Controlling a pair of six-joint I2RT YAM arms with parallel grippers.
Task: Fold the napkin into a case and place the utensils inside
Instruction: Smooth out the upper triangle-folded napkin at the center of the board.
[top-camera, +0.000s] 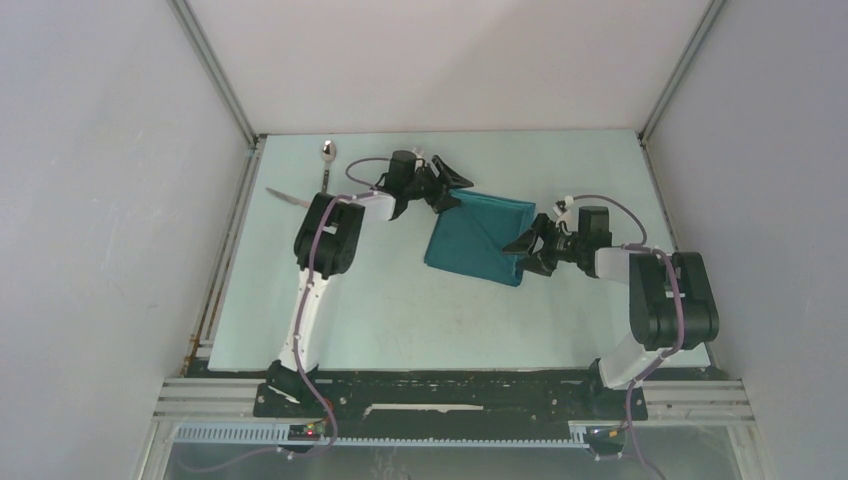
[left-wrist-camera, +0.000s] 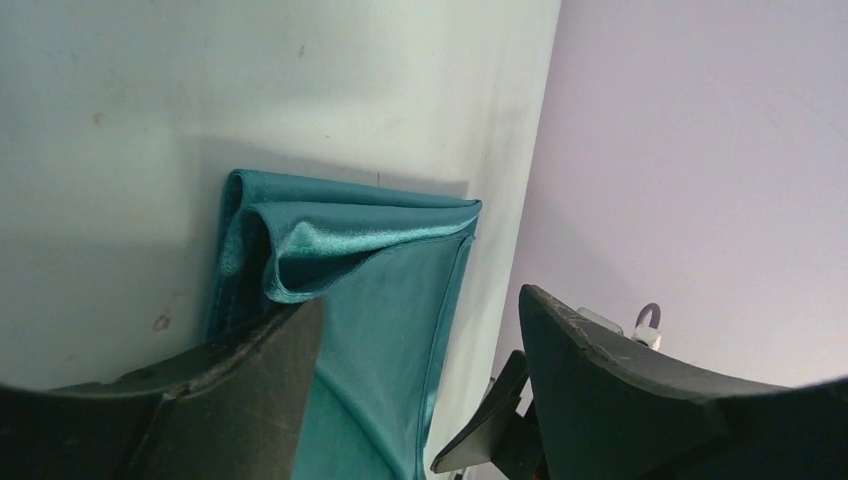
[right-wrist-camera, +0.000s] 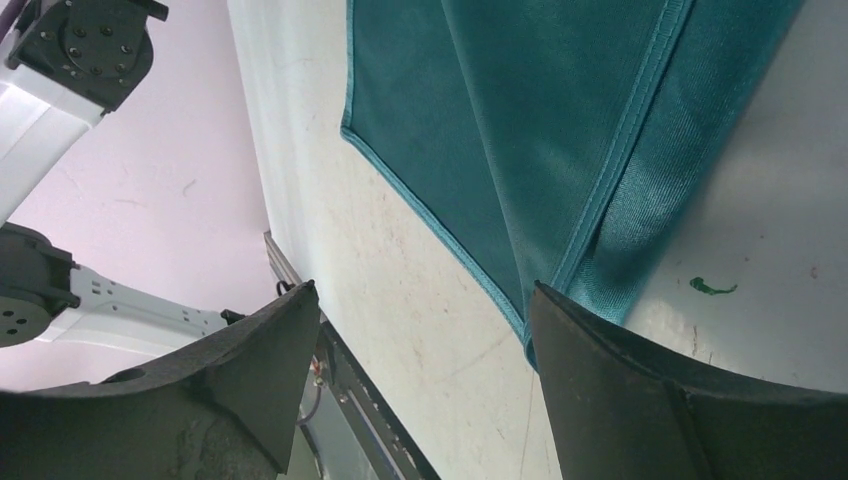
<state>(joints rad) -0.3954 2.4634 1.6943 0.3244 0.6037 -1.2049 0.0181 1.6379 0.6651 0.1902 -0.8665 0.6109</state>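
Dark fingers (left-wrist-camera: 250, 380) of the left gripper (left-wrist-camera: 420, 305) filled the bottom of its wrist view. They stood wide apart and pinched nothing. The napkin (left-wrist-camera: 380, 290) lay flat directly in front of them and reached into the gap between them. Its far edge was doubled over into a loose, puffed fold. One fingertip was at the edge of the cloth, but whether it touched the cloth could not be told.

From above, the napkin (top-camera: 480, 235) lay partly folded between the two grippers. The left gripper (top-camera: 458, 195) was at its far corner and the right gripper (top-camera: 520, 257) at its near corner.

The right gripper (right-wrist-camera: 420, 290) was also spread wide and held nothing. The hemmed corner of the napkin (right-wrist-camera: 520, 120) ended just beside one of its fingers (right-wrist-camera: 620, 400). A small green mark (right-wrist-camera: 712, 288) on the table (right-wrist-camera: 400, 300) was close to that finger too.

The spoon (top-camera: 327, 155) and the knife (top-camera: 288, 198) lay behind the left gripper, well apart from the napkin, near the left arm's elbow.
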